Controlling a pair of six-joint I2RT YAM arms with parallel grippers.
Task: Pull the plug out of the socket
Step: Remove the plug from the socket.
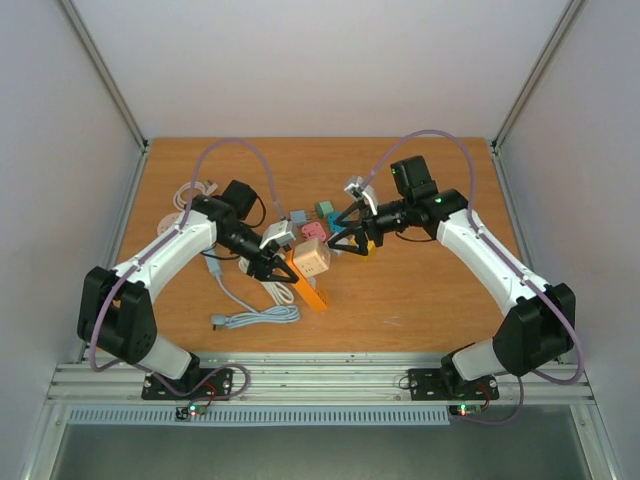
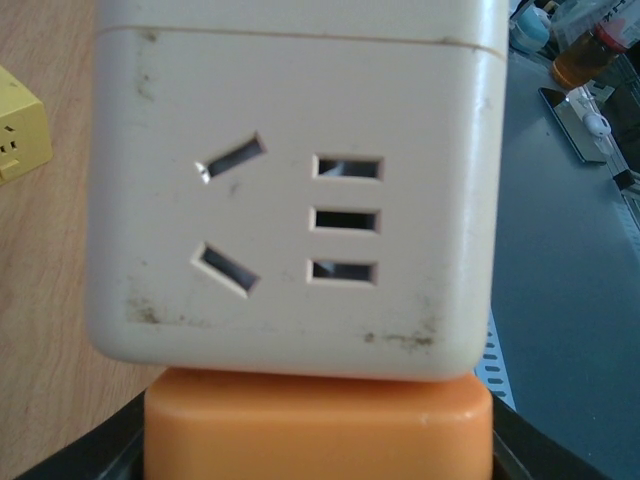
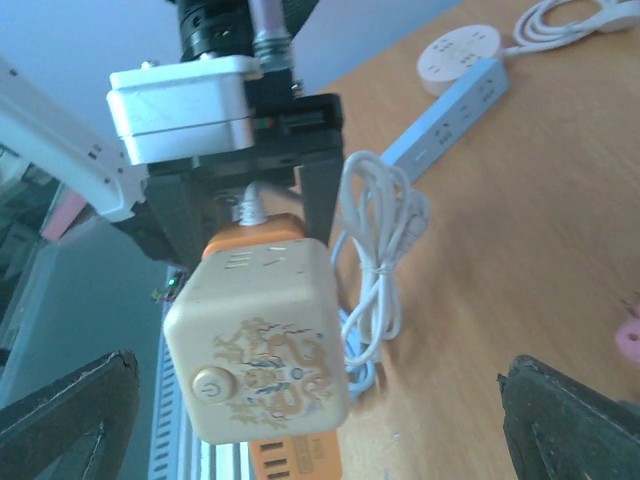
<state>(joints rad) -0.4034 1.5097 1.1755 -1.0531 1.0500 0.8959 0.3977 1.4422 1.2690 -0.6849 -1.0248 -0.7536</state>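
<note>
Wooden table (image 1: 430, 300) lies under both my arms. My left gripper (image 1: 283, 263) is clamped on the orange strip (image 2: 318, 425), and the cream cube socket (image 1: 312, 257) sits seated against it, lifted near the table's middle. My right gripper (image 1: 349, 244) hangs just beside the cube, fingers (image 3: 75, 405) spread wide and holding nothing. A coiled white cable (image 3: 375, 250) lies beyond.

Bare table (image 1: 430, 290) lies open right of the cream cube (image 1: 312, 258) on its orange strip (image 1: 312, 292); coloured adapters (image 1: 322, 210) crowd the far side, white cable (image 1: 262, 316) the near left.
</note>
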